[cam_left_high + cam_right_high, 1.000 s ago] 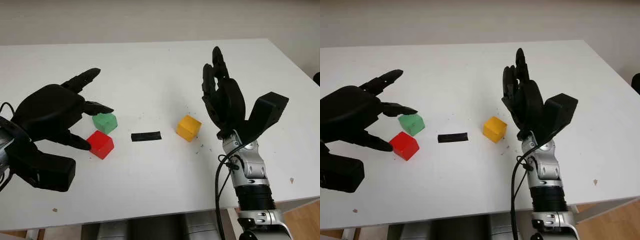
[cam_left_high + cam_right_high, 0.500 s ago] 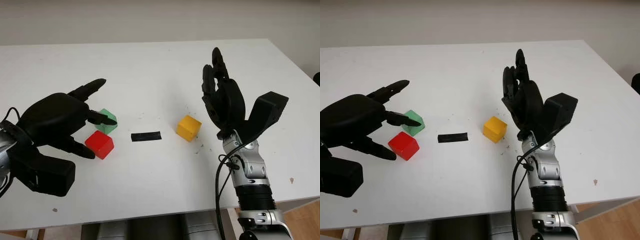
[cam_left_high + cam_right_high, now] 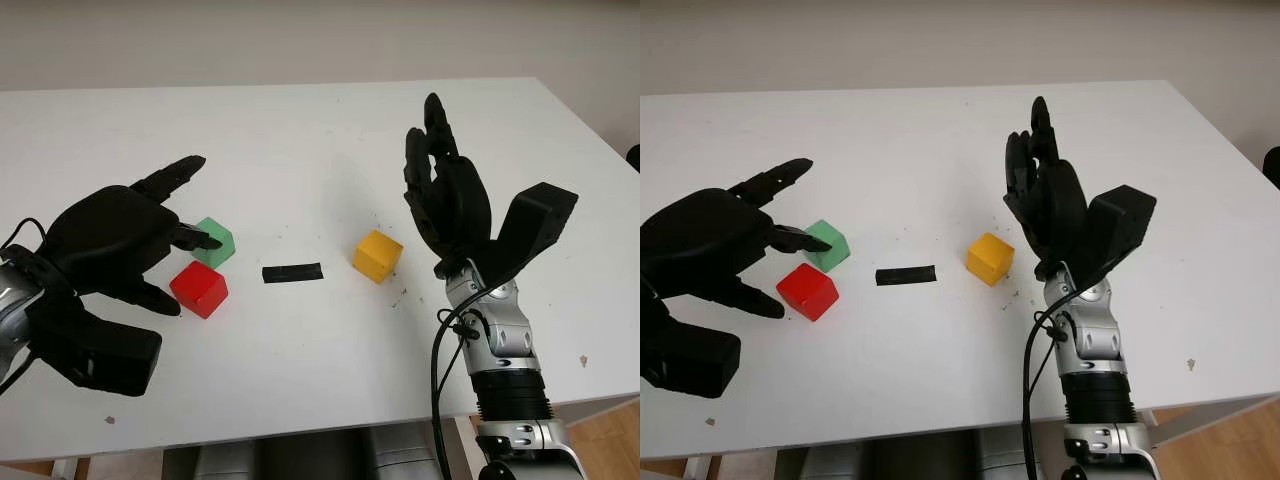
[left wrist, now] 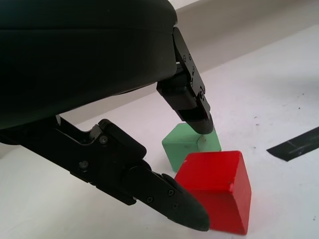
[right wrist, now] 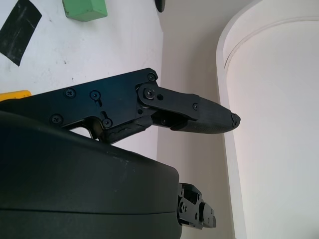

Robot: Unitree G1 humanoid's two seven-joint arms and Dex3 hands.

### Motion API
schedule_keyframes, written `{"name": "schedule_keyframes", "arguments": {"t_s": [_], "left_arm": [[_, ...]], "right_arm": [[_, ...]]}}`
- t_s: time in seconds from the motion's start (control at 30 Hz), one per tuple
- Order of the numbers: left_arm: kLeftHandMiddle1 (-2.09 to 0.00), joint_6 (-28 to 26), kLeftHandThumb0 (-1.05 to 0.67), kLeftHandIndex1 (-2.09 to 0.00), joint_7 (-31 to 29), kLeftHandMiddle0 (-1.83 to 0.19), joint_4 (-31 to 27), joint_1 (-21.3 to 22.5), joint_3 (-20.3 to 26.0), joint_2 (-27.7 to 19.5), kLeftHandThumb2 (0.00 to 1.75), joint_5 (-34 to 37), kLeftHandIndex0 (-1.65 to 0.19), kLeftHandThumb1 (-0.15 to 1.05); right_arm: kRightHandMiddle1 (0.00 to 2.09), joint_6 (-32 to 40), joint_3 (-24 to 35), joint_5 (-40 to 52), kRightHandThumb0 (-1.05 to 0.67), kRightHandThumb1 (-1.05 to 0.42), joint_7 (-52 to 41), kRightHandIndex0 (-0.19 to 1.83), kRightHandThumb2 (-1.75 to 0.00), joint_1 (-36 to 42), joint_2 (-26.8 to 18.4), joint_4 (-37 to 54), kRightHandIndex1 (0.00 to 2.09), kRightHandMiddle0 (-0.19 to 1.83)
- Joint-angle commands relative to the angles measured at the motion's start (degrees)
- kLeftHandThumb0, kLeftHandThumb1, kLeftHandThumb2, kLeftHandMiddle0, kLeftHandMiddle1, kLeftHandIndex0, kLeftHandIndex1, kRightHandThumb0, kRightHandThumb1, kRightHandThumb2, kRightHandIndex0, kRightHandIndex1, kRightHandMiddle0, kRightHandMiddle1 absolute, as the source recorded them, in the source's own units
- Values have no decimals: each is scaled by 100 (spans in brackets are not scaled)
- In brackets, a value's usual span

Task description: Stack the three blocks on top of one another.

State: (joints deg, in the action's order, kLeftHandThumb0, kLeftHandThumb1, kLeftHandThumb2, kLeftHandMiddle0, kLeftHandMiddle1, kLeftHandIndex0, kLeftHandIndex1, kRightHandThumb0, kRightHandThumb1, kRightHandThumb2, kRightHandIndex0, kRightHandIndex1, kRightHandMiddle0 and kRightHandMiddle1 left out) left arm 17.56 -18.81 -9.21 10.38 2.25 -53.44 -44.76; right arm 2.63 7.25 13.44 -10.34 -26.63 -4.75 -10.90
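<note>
A red block (image 3: 200, 288) and a green block (image 3: 213, 242) sit close together on the left of the white table (image 3: 300, 150); the green one is just behind the red. My left hand (image 3: 185, 238) hovers open beside them. One fingertip (image 4: 199, 119) is over the green block (image 4: 184, 144), and another finger (image 4: 164, 201) lies beside the red block (image 4: 219, 186). A yellow block (image 3: 377, 256) sits alone right of centre. My right hand (image 3: 425, 150) stands upright and open just right of it, holding nothing.
A strip of black tape (image 3: 292, 272) lies flat between the red and yellow blocks. The table's front edge runs close below both arms, and its right edge is past the right hand.
My left hand has dropped lower. The blocks and the right hand have not moved.
</note>
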Motion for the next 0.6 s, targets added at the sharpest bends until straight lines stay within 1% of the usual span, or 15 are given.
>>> {"name": "schedule_keyframes", "arguments": {"t_s": [0.0,0.1,0.2,0.43,0.57], "left_arm": [[-5,-35,-72,-8,-13,14,-58,-20,-75,-14,6,-66,-73,78],[-5,-113,-71,-8,-120,14,-108,-12,-133,26,6,-67,-73,79],[-5,-107,-72,-8,-90,15,-110,-23,-183,41,6,-80,-74,79],[-5,-117,-70,-7,-331,16,-162,-36,-214,51,6,186,-73,80],[-5,-53,-72,-7,-283,15,-86,-43,-243,74,6,248,-74,80]], "right_arm": [[0,24,9,5,-61,-105,3,-19,-62,-8,-27,150,0,-19],[1,0,-7,-23,-61,-105,-1,-19,-61,9,-32,162,0,-19],[1,-15,1,-15,-62,-105,5,-19,-61,10,-18,159,0,-19],[0,37,41,54,-61,-105,-21,-19,-60,17,-29,165,0,-19],[0,23,42,57,-61,-105,-34,-19,-61,34,-30,178,0,-19]]}}
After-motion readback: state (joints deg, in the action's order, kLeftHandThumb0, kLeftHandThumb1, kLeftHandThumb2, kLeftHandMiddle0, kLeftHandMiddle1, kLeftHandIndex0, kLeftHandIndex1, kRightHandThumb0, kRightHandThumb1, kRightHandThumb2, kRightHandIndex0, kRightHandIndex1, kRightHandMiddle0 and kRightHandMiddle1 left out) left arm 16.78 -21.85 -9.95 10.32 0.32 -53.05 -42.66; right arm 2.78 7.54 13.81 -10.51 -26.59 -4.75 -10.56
